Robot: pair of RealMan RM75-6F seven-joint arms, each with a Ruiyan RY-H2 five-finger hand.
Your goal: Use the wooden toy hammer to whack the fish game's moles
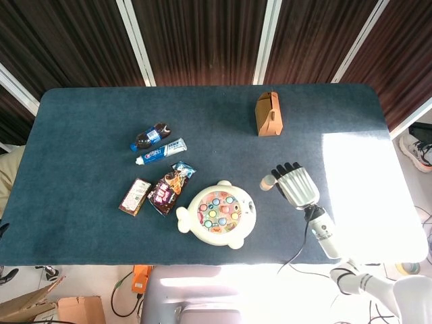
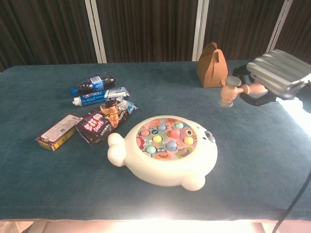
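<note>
The cream fish-shaped game (image 1: 216, 214) (image 2: 163, 150) lies near the table's front edge, with several coloured moles (image 2: 165, 137) on its top. My right hand (image 1: 294, 185) (image 2: 277, 78) hovers to the right of the game and grips the wooden toy hammer (image 1: 268, 181) (image 2: 230, 90). The hammer's head points down and to the left, well off the game. No view shows my left hand.
A brown paper box (image 1: 268, 113) (image 2: 212, 64) stands at the back right. Left of the game lie a snack bag (image 2: 104, 120), a small flat box (image 2: 58, 131), a toothpaste tube (image 2: 99, 97) and a small cola bottle (image 2: 94, 83). Sunlight falls on the table's right side (image 1: 364, 182).
</note>
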